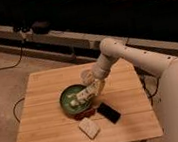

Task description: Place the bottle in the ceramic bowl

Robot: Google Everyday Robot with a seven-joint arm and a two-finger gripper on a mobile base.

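The ceramic bowl [67,102] is round with a glossy green inside and sits at the middle of the wooden table [46,128]. My gripper [86,93] reaches down from the right over the bowl's right half. It is shut on the small whitish bottle [77,101], which hangs low inside the bowl, at or just above its bottom. The arm [111,52] slopes up and to the right.
A translucent whitish cup [87,76] stands just behind the bowl next to the wrist. A black phone-like slab [109,112] lies right of the bowl's front. A flat pale block [89,128] lies in front. Something reddish [83,115] shows under the bowl's front edge. A shelf runs behind the table.
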